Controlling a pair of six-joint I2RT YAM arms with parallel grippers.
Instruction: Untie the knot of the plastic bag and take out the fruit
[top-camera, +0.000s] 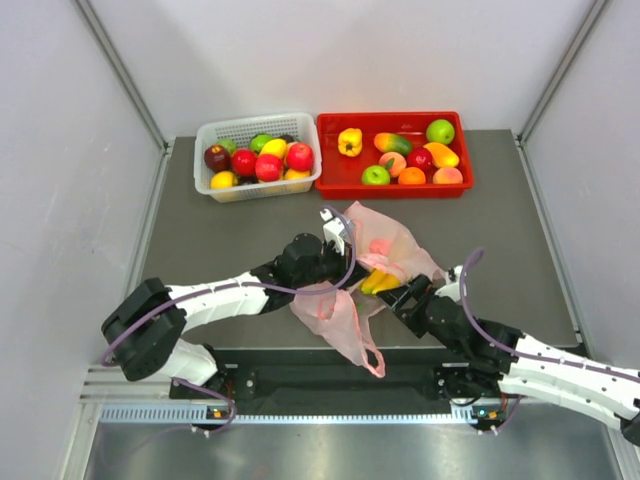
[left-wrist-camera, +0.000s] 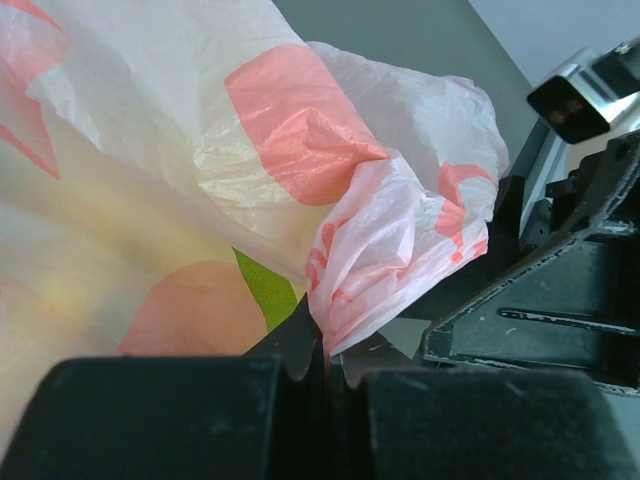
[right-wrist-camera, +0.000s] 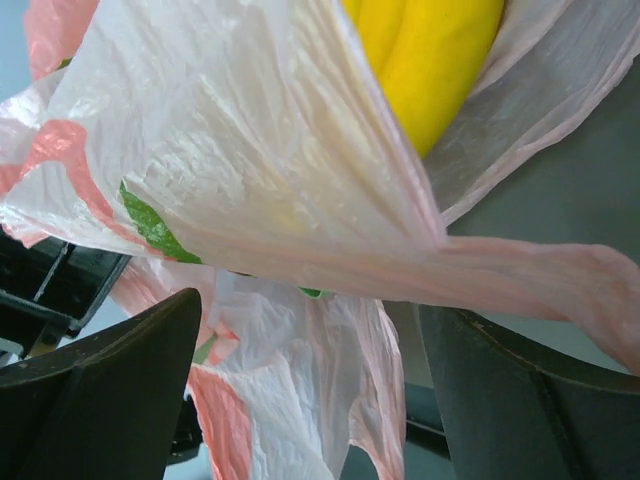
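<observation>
The pink plastic bag (top-camera: 392, 243) lies crumpled mid-table, and one flap with a loop handle (top-camera: 372, 358) hangs over the near edge. My left gripper (top-camera: 328, 283) is shut on a bunched fold of the plastic bag (left-wrist-camera: 380, 260), pinched between the fingertips of the left gripper (left-wrist-camera: 328, 365). A yellow banana bunch (top-camera: 380, 283) pokes out of the bag's opening. My right gripper (top-camera: 398, 295) stands open just below the banana bunch (right-wrist-camera: 430, 60), with bag film (right-wrist-camera: 250, 150) draped between its fingers but not clamped. Other fruit shows only as pink and green (left-wrist-camera: 268, 290) through the film. The knot is hidden in the folds.
A white basket (top-camera: 208, 135) of fruit and a red tray (top-camera: 322, 170) of fruit stand side by side at the back. The right arm's black wrist (left-wrist-camera: 560, 300) is close beside my left gripper. White walls enclose the table.
</observation>
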